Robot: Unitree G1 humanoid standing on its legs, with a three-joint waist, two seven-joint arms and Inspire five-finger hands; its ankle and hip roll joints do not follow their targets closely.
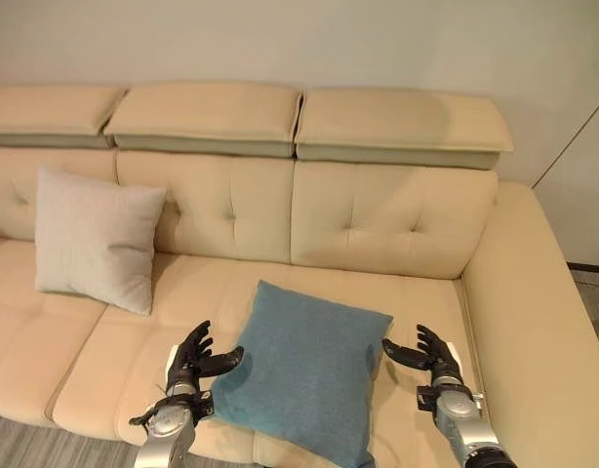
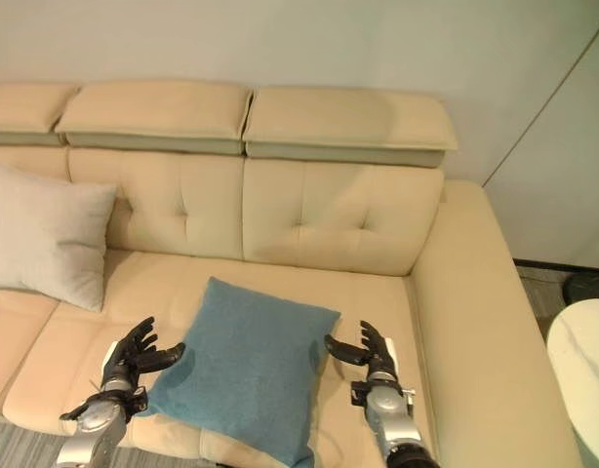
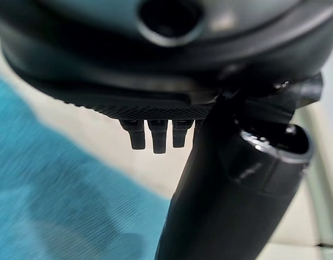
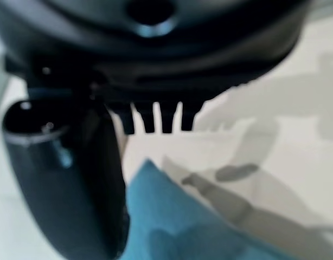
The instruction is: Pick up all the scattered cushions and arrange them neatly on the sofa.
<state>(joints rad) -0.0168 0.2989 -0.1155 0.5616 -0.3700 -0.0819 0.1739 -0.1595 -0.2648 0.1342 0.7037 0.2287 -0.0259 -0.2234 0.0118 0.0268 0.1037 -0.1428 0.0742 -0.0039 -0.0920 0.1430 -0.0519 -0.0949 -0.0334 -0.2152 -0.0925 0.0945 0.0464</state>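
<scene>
Sofa [image 1: 397, 224] runs off the left edge. Grey cushion [image 2: 46, 239] clipped at the left edge in the right eye view. Blue cushion [image 1: 304, 366] bottom corner cut by the lower edge.

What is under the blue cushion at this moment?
The blue cushion lies flat on the sofa seat, its near corner overhanging the front edge. The left hand and right hand flank it, open, not beneath. Whatever lies directly under it is covered.
</scene>
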